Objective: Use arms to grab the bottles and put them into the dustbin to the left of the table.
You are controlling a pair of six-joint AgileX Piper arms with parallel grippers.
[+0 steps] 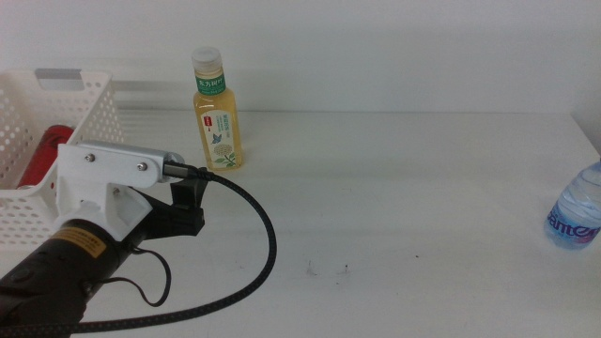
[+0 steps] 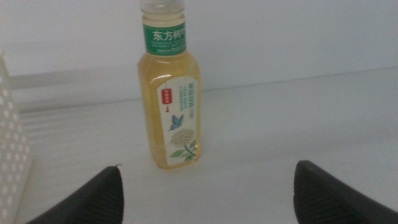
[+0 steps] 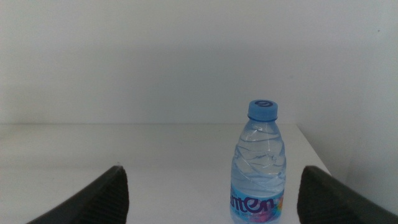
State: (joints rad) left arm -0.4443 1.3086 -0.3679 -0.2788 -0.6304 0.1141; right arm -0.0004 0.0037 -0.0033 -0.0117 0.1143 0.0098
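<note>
White plastic everywhere: wide plain white tabletop (image 1: 404, 188) running back to a pale bare wall, a few dark specks near the front. At the left edge, the white perforated rectangular basket with grey rim handle (image 1: 42, 150), already holding a slim red can (image 1: 42, 155). Black left arm with white housing and yellow label reaching in from the left; left gripper (image 2: 208, 186) spread wide, empty, just short of the upright yellow tea bottle with white cap and green label (image 1: 217, 113), which stands near the basket. Right gripper (image 3: 211, 186) likewise spread, empty, facing the clear blue-capped water bottle (image 3: 261, 165) upright by the right edge. Likely risks: tipping the tall tea bottle with a jaw on approach; nudging the water bottle against the nearby side wall.
</note>
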